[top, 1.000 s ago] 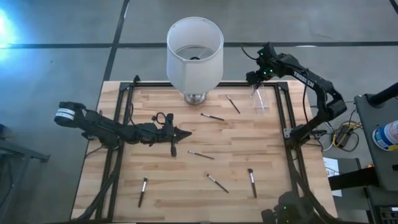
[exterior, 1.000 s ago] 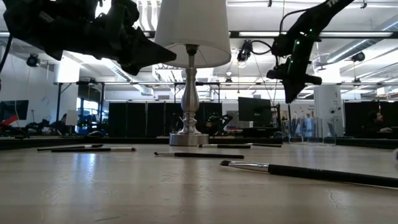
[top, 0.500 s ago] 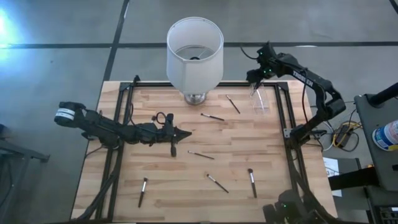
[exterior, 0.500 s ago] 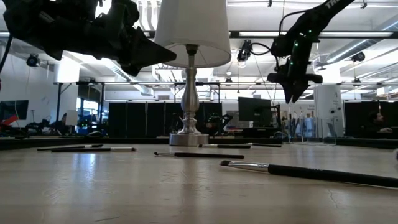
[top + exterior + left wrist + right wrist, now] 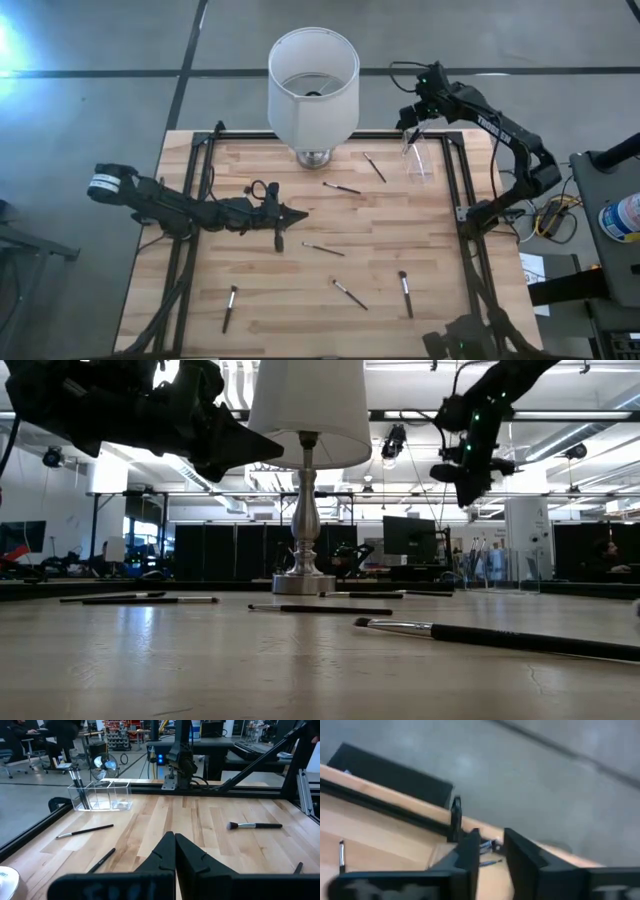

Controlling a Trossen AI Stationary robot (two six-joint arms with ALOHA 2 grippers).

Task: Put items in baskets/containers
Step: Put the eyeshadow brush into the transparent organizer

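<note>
1. Right gripper (image 5: pixel 410 118): upper right of the high view, raised above the clear container (image 5: pixel 419 160). You see a gap between its fingers in the right wrist view, with nothing held in it.

2. Left gripper (image 5: pixel 298 213): centre left of the high view, hanging above the table (image 5: pixel 450 290). In the left wrist view its jaws are pressed together and hold nothing.

3. Clear container: near the table's upper right edge. The left wrist view shows divided compartments; a few dark brushes (image 5: pixel 77 787) stand in the end one.

4. Loose brushes: six on the wood, namely one slanted (image 5: pixel 375 167) beside the container, one (image 5: pixel 342 188) below the lampshade (image 5: pixel 313 85), one mid-table (image 5: pixel 323 249), and three along the lower part (image 5: pixel 230 307) (image 5: pixel 350 294) (image 5: pixel 406 293).

5. Hazards, as a judgement: the container looks light, so a gripper descending off-centre could tip or shove it towards the rail. Thin handles lying flat may roll away from closing fingers. A reach for the brush beneath the lampshade risks clipping the shade.
</note>
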